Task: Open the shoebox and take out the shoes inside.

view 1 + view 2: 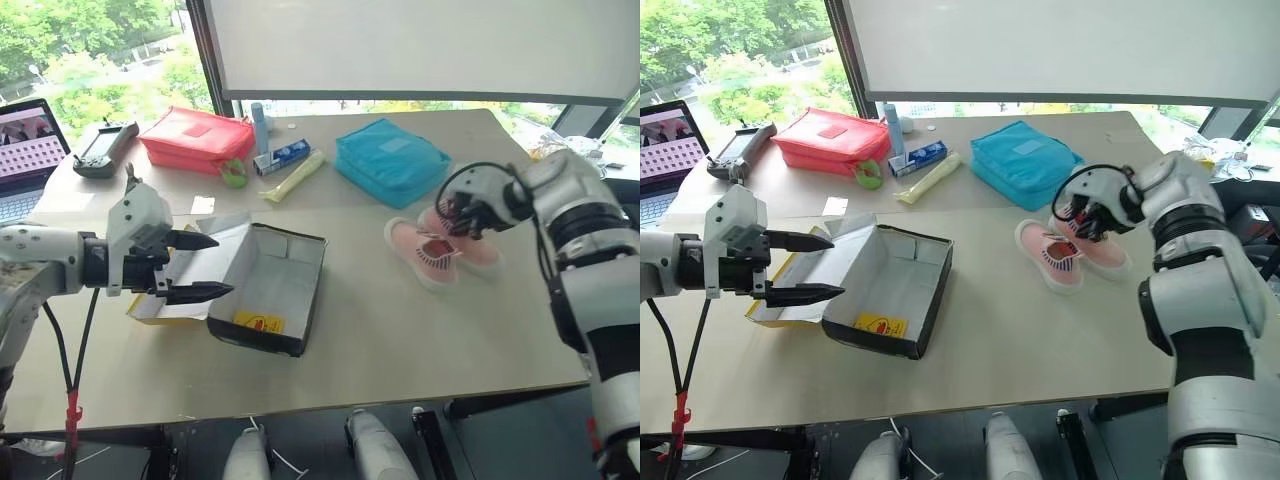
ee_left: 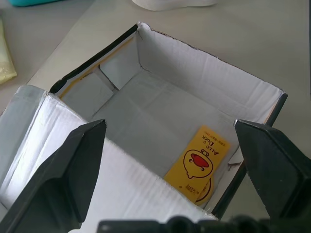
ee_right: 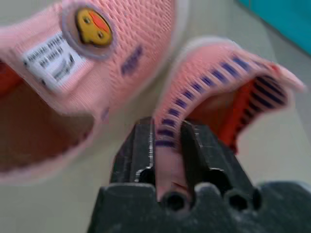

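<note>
Lying open near the table's front edge, the black-walled cardboard shoebox point(image 1: 270, 290) shows a bare white interior with only a yellow duck card point(image 2: 198, 165) inside, its lid folded back to the left. The pair of small pink knit sneakers point(image 1: 440, 250) sits on the pale wooden table point(image 1: 420, 340) well to the right. The right gripper point(image 3: 167, 145) pinches the striped collar of one sneaker between nearly closed fingers. The left gripper point(image 1: 205, 265) hovers wide open and empty at the lid. Behind lie a blue zip pouch point(image 1: 390, 160) and a red zip pouch point(image 1: 195, 138).

Pink shoes point(image 1: 440, 250), dark-striped trim; shoebox point(image 1: 272, 290) white inside.
</note>
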Controlling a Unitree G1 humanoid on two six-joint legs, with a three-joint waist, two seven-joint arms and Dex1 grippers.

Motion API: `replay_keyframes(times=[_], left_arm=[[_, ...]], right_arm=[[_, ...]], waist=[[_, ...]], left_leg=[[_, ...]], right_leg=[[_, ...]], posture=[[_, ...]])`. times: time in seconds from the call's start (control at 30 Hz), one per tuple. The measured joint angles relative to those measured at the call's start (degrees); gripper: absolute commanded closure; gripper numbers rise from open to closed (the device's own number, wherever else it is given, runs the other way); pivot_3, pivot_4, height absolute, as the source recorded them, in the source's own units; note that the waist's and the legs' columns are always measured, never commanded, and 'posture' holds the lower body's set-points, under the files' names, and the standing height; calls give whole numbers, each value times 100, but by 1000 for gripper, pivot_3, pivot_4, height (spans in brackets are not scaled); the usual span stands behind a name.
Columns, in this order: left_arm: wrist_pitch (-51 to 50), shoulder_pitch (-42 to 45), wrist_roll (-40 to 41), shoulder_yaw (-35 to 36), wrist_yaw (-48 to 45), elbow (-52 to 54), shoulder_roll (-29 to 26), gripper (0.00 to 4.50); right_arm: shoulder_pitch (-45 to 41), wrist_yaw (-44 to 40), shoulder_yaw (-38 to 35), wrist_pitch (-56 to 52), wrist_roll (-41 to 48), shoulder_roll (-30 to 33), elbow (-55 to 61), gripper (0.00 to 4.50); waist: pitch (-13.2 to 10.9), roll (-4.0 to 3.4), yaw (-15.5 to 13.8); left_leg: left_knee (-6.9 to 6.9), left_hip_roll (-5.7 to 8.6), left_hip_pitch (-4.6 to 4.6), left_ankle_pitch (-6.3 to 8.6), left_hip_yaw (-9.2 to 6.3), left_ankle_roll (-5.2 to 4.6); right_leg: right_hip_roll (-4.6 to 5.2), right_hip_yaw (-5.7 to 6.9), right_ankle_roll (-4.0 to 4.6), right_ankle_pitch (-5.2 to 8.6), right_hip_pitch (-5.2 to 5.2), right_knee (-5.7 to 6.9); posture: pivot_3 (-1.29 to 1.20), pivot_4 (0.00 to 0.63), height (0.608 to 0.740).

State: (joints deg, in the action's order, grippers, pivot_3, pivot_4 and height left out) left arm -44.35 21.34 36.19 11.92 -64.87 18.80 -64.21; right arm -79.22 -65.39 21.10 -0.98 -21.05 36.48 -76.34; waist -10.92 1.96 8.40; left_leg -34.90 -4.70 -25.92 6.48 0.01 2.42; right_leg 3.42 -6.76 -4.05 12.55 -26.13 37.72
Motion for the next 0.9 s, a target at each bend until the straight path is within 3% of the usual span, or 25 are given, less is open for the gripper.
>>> replay_keyframes(times=[0.23,0.33,0.47,0.6,0.7,0.8,0.9], left_arm=[[-84,-363,2,271,275,169,33,0],[-72,-572,-16,349,485,169,171,0],[123,-711,-250,627,1223,-5,818,0],[612,-1031,-283,1566,2537,-207,2369,0],[1257,-1432,-679,1979,3313,-342,3070,0],[2226,-1872,-1159,2270,4030,-277,3794,0],[2698,-2406,-1412,2399,4337,-184,4102,0]], right_arm=[[-408,452,-945,-555,594,240,103,30],[-482,474,-1182,-750,729,563,327,30],[35,771,-2234,-895,1608,818,1133,30],[2239,1027,-3579,-1501,2868,748,2795,30],[3794,1718,-4128,-1832,3149,397,3692,30],[5407,3185,-4914,-888,3217,-485,5169,30],[6426,3622,-5027,-232,3152,-979,6028,30]], waist=[[-1,-1,-1],[-1,-1,-13],[3,5,-24],[19,31,-112],[21,35,-188],[25,32,-215],[32,40,-215]], left_leg=[[10,0,-3,0,0,0],[9,0,-3,0,0,0],[7,0,5,0,0,0],[9,-3,85,7,-1,-8],[3,0,83,6,1,-8],[2,10,81,8,3,-3],[-8,11,86,21,3,19]], right_leg=[[2,1,2,4,-4,-8],[2,2,3,6,-3,-10],[1,0,4,5,7,-9],[-1,4,-1,12,102,-25],[1,-2,1,10,104,-34],[2,-21,20,14,103,-47],[1,-30,24,6,115,-66]], posture=[[0,150,725],[0,150,725],[0,150,725],[0,150,725],[0,150,725],[0,150,725],[0,150,725]])
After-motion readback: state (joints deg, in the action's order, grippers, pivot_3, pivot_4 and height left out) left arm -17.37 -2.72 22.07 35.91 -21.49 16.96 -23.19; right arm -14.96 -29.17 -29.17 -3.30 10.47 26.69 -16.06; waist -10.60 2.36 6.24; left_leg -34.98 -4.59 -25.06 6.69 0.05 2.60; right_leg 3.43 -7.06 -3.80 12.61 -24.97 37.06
